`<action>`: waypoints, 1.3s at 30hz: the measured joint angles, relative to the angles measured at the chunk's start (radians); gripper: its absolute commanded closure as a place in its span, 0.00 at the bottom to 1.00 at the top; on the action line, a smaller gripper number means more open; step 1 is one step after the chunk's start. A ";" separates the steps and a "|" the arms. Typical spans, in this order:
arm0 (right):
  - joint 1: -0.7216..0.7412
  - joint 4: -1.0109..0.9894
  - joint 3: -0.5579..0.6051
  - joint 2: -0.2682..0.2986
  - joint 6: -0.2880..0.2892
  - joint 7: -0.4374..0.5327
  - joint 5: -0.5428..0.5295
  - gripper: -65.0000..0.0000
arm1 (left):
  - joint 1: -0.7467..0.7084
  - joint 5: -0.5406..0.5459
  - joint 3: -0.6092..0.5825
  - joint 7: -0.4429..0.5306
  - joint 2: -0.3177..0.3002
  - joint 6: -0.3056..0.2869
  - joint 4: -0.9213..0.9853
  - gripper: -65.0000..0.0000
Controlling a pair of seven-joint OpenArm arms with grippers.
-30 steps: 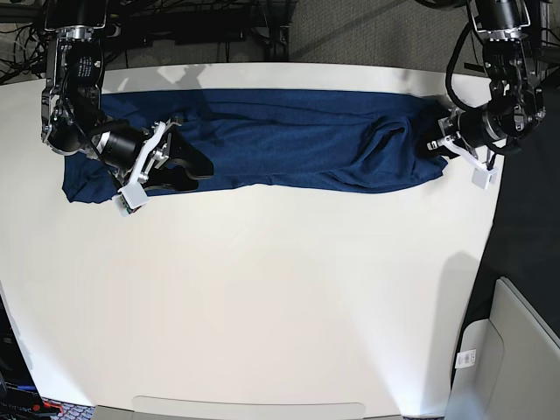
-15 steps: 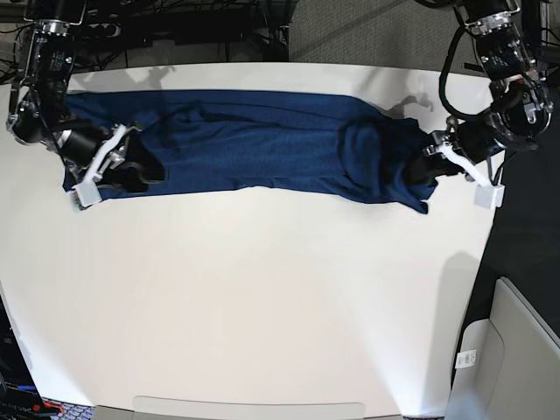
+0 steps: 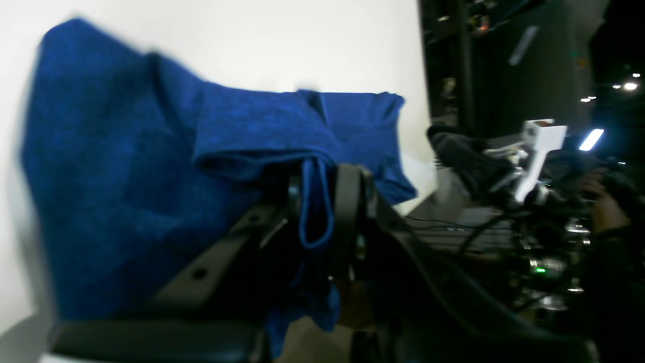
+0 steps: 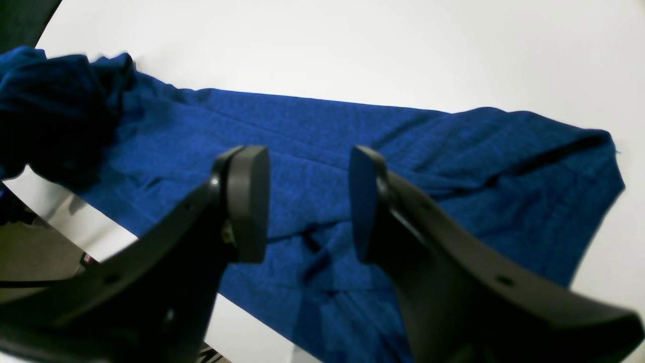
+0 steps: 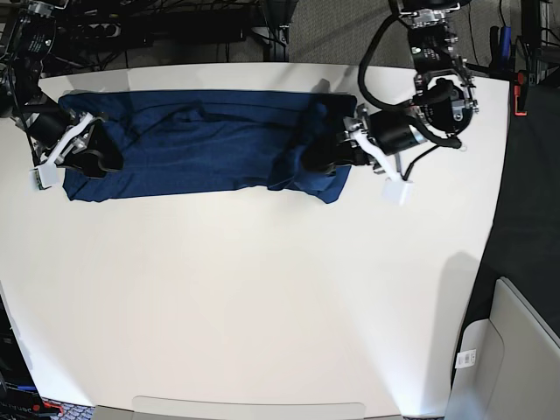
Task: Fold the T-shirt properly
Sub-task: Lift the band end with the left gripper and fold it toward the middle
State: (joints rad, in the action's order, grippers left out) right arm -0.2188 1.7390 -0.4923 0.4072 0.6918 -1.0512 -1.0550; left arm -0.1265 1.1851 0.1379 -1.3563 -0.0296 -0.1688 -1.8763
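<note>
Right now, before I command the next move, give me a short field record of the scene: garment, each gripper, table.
garment: T-shirt, dark blue, lying as a long band across the far part of the table
fold state: one end lifted and bunched over the band, not yet laid flat
left gripper: shut on a fold of the T-shirt, holding that bunched end
right gripper: open, above the other end, nothing between the jaws
table: white, its near part bare
</note>
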 measured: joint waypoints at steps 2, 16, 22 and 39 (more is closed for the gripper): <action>-0.003 0.000 -0.003 -0.003 0.000 -0.001 0.000 0.60 | 0.003 0.000 0.000 0.002 0.040 0.000 0.002 1.00; -0.002 0.000 -0.005 -0.006 0.000 -0.001 -0.001 0.60 | 0.064 0.002 -0.001 0.009 0.182 0.003 0.162 0.99; 0.003 0.000 -0.005 -0.006 0.000 -0.001 0.000 0.60 | 0.084 -0.002 -0.095 0.024 0.180 0.004 0.229 0.99; 0.006 0.000 -0.006 -0.049 0.000 -0.003 0.000 0.60 | 0.143 0.004 -0.120 0.031 0.181 0.003 0.215 0.73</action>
State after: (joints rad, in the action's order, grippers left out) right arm -0.2131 1.7390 -0.4988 0.3580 0.6918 -1.0546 -1.0546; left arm 0.0166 1.1889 0.0177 -1.3258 0.1516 -0.1654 -1.6615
